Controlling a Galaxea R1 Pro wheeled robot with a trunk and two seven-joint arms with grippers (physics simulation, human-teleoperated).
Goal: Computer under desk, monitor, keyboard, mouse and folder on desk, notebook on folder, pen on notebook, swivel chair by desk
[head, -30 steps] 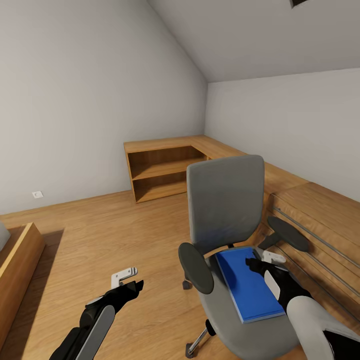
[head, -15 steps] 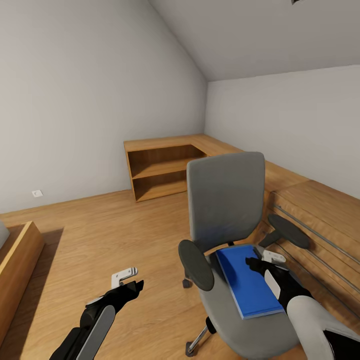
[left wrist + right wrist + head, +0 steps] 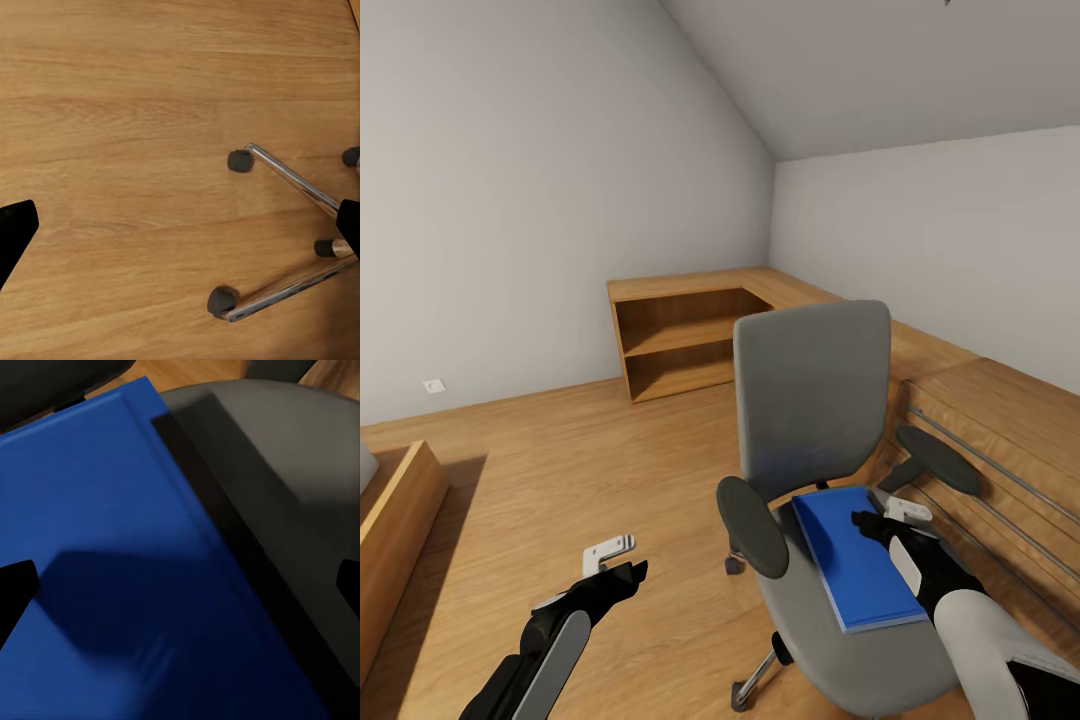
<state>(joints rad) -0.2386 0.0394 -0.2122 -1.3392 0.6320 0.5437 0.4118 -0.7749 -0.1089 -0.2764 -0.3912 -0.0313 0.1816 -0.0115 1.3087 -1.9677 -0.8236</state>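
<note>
Bedroom (image 3: 560, 180) first: white sloped ceiling, plain matte walls, honey wood floor (image 3: 560, 450) with visible grain, low wooden shelving (image 3: 680, 340) in the far corner, a wooden unit with bar handles (image 3: 1000, 440) along the right wall. No desk anywhere I'm looking.

Step in hand, as I read it: folder pickup off the swivel chair. I'm parked in front of the swivel chair (image 3: 815, 400), grey woven fabric seat and back, black rounded armrests. Its chrome legs with black castors sit below my left gripper in the left wrist view.

The folder (image 3: 857, 558) lies flat on the seat, bright blue, smooth, rectangular, thin pale edge, long side running front to back. In the right wrist view its right edge casts a dark strip on the grey fabric.

My right gripper (image 3: 888, 518) hangs just over the folder's right edge near the back, fingers spread wide, nothing between them; whether a finger touches the cover, I can't tell. Left gripper (image 3: 615, 556) hovers over bare floor left of the chair, also spread wide and empty.

Next move, my call: folder is thin and flat on soft fabric, so I need one finger under the edge, then close, lift, and drive to find the desk. Risk: slick cover slides instead of lifting.
</note>
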